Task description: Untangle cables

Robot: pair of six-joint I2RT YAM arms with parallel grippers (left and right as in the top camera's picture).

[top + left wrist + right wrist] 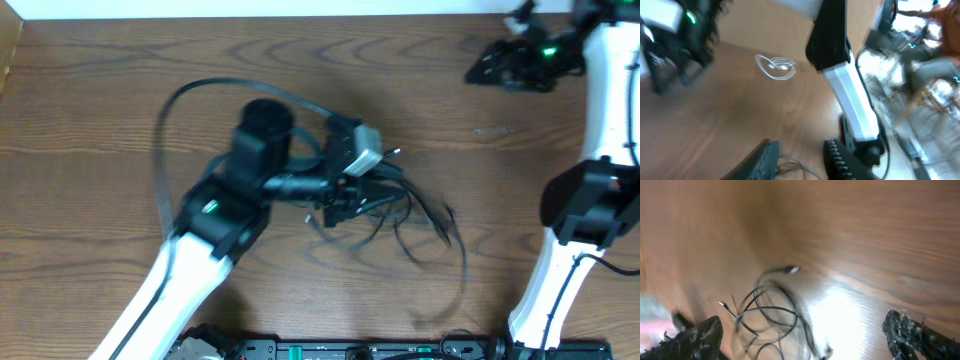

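Note:
The cables (430, 215) are in the air as a loose tangle of thin black strands above the wooden table, right of centre. My left gripper (345, 195) is at the tangle's left end. In the left wrist view its jaws (802, 146) stand apart, open, with a few thin strands (795, 164) running between them near the left finger. My right gripper (480, 68) hovers at the far right back, away from the tangle. In its own blurred view it (804, 322) is wide open and holds nothing. The cables (767, 311) and a small plug end (792, 270) are in the air above the wood.
A thick black arm cable (165, 140) arcs around the left arm. The right arm's white link (600, 110) stands along the right edge. A black rail (350, 350) runs along the front. A small white loop (776, 67) lies on the wood farther off.

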